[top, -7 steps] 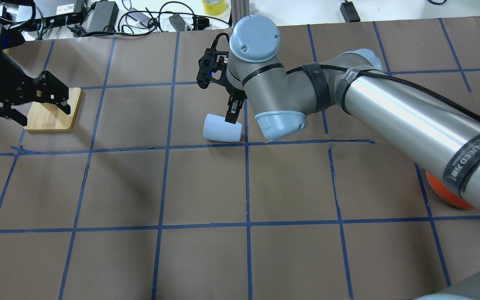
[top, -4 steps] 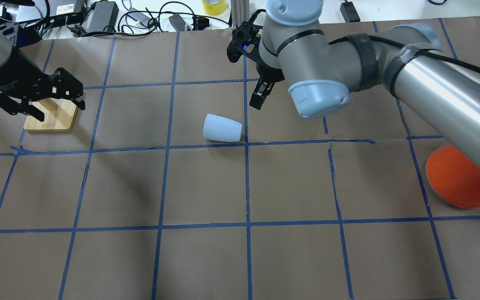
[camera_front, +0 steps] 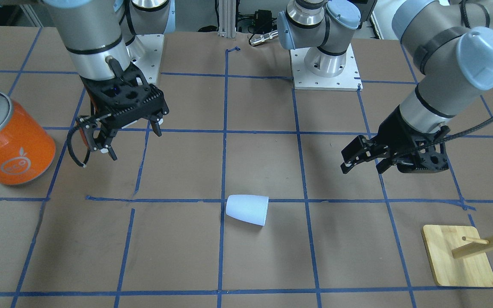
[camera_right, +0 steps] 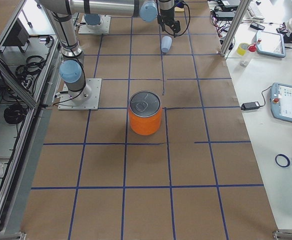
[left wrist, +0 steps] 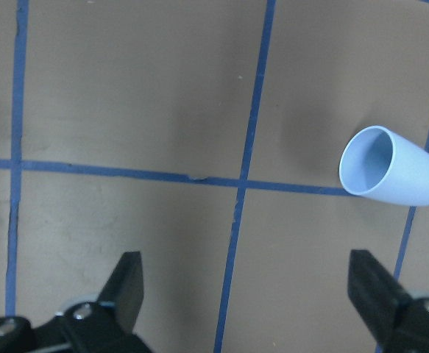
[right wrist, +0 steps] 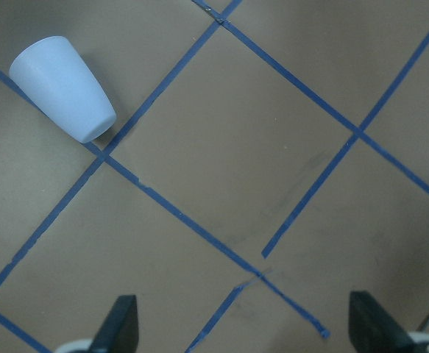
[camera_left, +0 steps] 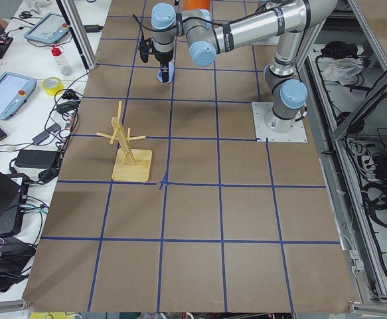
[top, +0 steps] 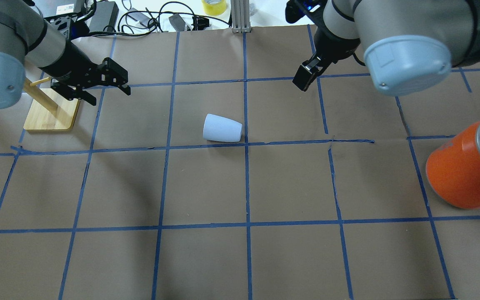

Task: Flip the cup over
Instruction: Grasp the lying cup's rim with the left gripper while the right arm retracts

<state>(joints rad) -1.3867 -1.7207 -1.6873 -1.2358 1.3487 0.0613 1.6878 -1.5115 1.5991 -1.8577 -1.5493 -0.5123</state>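
While left gripper gapes, cup (sideways) lies apart

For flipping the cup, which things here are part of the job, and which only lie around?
Job: cup, on its side; left tool and right tool, both open.
Lying about: orange can, wooden stand, yellow tape roll.

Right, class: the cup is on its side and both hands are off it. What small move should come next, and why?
Probably bring the left hand toward the cup, fingers open to straddle it. The cup lies on its side, untouched, with its mouth turned toward that hand's side. The right hand, also open, faces the closed base.
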